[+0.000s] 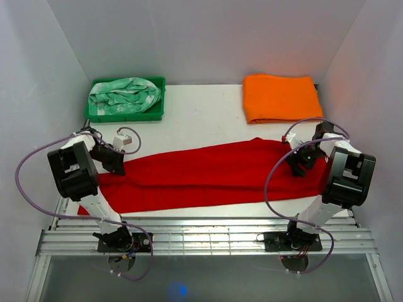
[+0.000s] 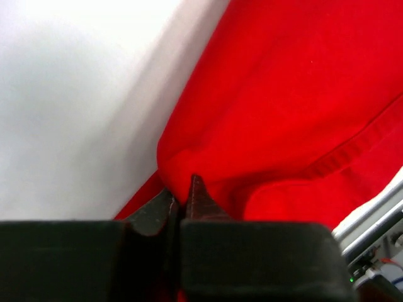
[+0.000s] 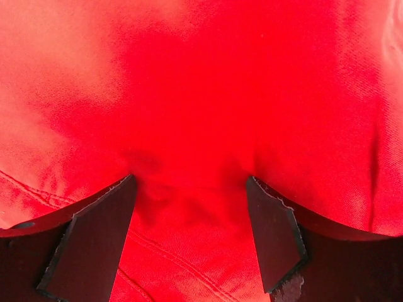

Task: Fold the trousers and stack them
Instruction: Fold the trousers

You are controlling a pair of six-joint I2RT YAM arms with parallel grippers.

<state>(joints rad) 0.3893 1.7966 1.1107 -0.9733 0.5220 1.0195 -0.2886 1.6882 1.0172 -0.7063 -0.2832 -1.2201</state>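
The bright red trousers (image 1: 201,176) lie stretched across the white table (image 1: 201,119) from left to right. My left gripper (image 1: 116,162) is at their left end. In the left wrist view it (image 2: 181,198) is shut on a pinched fold at the edge of the red cloth (image 2: 283,94). My right gripper (image 1: 296,162) is over their right end. In the right wrist view it (image 3: 189,189) is open, with both fingers pressed down on the red cloth (image 3: 201,82), which bulges between them.
A green tray (image 1: 94,114) holding mint green and white patterned cloth (image 1: 124,94) stands at the back left. A folded orange cloth (image 1: 281,97) lies at the back right. A metal rail (image 1: 201,236) runs along the near edge. Grey walls close in both sides.
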